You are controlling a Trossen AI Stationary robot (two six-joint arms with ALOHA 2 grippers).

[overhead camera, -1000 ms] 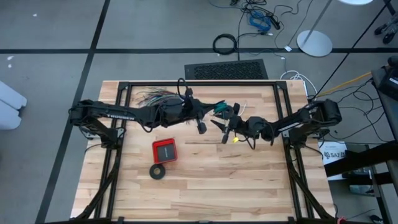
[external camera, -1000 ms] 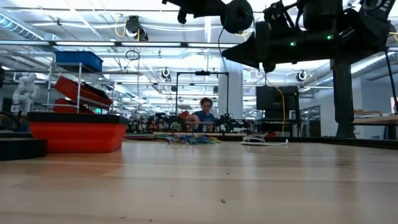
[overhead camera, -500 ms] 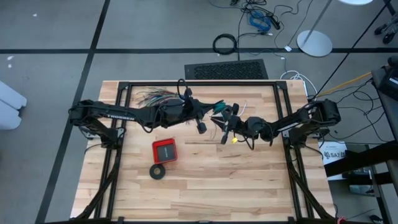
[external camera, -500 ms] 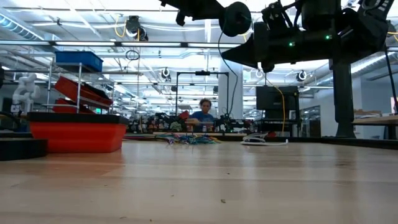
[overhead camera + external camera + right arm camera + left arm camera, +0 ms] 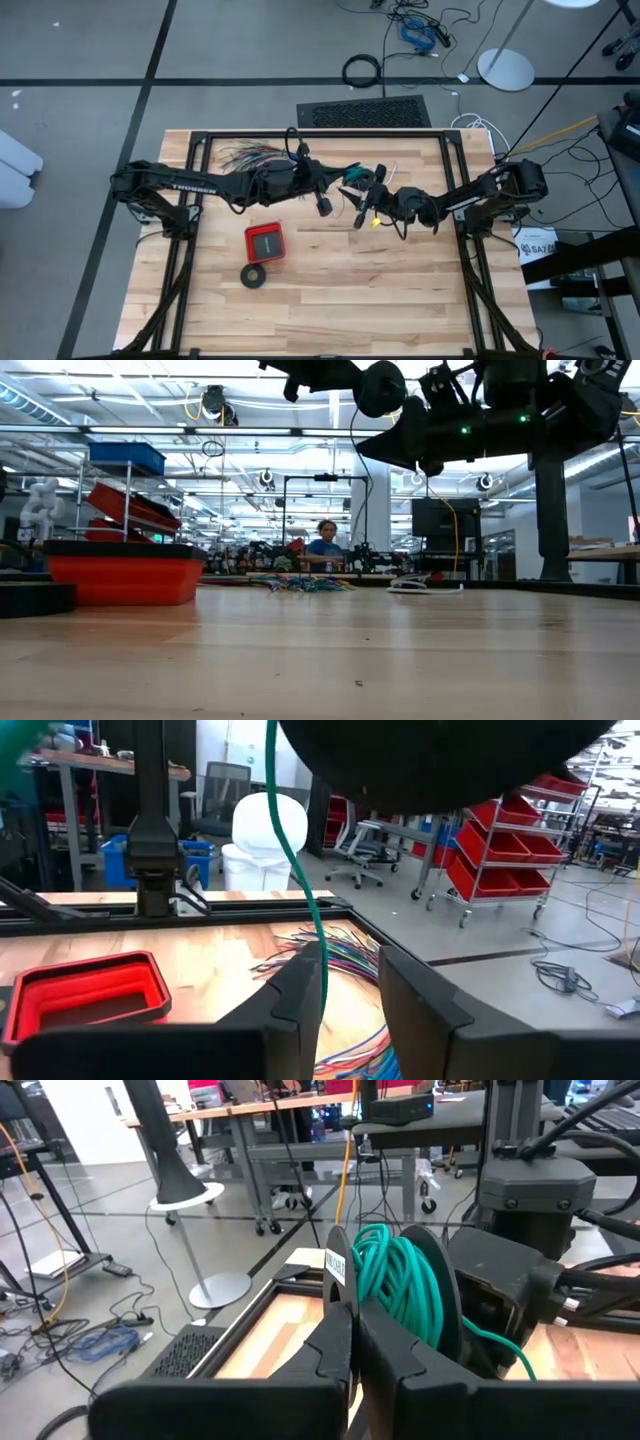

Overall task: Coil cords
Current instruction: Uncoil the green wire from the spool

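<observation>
A black spool wound with the teal-green wire hangs above the middle of the table. My left gripper, coming from the table's left, is shut on it. One strand of the wire runs down from the spool into the gap of my right gripper, which is open and sits just below and to the right. Whether the strand touches a finger, I cannot tell. A white cord lies near the table's far edge. My left gripper pinches the rim of the spool's near flange between its two fingers. The fingers come in level from the table's left. The spool is lifted clear of the table, its flanges upright, and a loose strand trails off it.
A fan of many-coloured wires lies at the far left of the table. A red tray and a black tape ring sit left of centre. A person is at a bench far behind the table.
Both arms have stayed in place with the spool held up. The fingers of my right gripper have stayed part open around the strand.
</observation>
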